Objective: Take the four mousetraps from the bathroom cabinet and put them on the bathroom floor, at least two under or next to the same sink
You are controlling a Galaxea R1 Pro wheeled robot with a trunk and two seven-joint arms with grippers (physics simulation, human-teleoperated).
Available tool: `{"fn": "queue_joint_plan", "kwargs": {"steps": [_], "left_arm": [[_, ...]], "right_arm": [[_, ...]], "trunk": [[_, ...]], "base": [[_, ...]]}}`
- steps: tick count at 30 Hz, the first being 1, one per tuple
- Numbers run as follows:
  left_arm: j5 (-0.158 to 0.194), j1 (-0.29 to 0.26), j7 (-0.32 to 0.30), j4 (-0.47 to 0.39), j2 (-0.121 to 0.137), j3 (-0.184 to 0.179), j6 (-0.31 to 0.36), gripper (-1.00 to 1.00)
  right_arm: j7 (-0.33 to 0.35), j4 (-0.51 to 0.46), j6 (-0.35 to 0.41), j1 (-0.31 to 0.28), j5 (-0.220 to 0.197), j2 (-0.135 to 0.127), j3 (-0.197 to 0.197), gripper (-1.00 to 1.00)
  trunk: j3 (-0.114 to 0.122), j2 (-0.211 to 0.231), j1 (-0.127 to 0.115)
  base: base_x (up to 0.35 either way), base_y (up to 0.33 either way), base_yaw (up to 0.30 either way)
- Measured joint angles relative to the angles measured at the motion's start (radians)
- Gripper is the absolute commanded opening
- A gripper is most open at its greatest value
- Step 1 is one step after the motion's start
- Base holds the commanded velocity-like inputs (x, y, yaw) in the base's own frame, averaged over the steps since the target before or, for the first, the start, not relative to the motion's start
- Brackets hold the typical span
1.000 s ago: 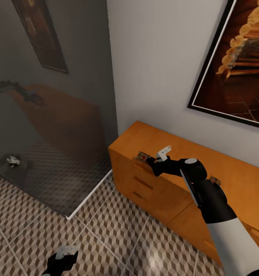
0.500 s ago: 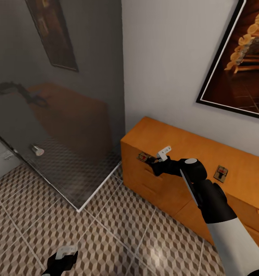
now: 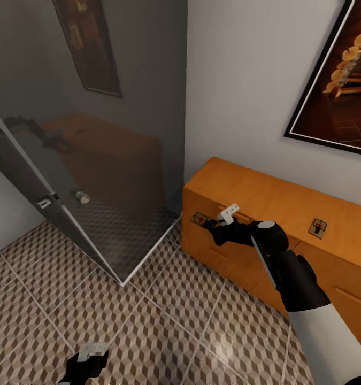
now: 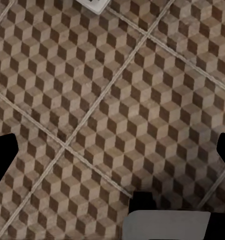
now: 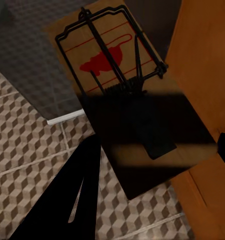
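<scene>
My right gripper [image 3: 212,223] is shut on a mousetrap [image 3: 200,219], a small brown board with dark wire and a red mouse print [image 5: 110,62]. I hold it just off the front left corner of the orange-brown cabinet [image 3: 266,195], above the cube-patterned bathroom floor [image 3: 164,326]. A second mousetrap [image 3: 318,226] lies flat on the cabinet top, further right. My left gripper [image 3: 89,355] hangs low over the floor tiles [image 4: 112,100]; its fingers stand wide apart with nothing between them.
A dark glass shower screen [image 3: 105,182] stands left of the cabinet, its lower edge running across the floor. A large framed picture [image 3: 335,80] hangs on the white wall above the cabinet. A pale wall [image 3: 9,214] closes the far left.
The whole view has swung left, so the cabinet sits further right in the picture and the second mousetrap is uncovered. The held mousetrap stays in my right gripper. The left gripper is unchanged.
</scene>
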Motion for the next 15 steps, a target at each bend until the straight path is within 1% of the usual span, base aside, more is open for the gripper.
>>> {"fn": "queue_joint_plan", "kwargs": {"steps": [8,13,15], "left_arm": [[0.0,0.0,0.0,0.0,0.0,0.0,0.0,1.0],[0.0,0.0,0.0,0.0,0.0,0.0,0.0,1.0],[0.0,0.0,-0.001,0.0,0.0,0.0,0.0,1.0]], "right_arm": [[0.0,0.001,0.0,0.0,0.001,0.0,-0.001,-1.0],[-0.001,0.013,-0.001,0.0,0.0,-0.003,-0.001,-1.0],[-0.002,0.052,-0.007,0.0,0.001,-0.006,0.0,-1.0]], "trunk": [[0.0,0.0,0.0],[0.0,0.0,0.0],[0.0,0.0,0.0]], "base": [[-0.178,0.221,0.0],[-0.052,0.065,0.0],[-0.008,0.01,0.0]]}}
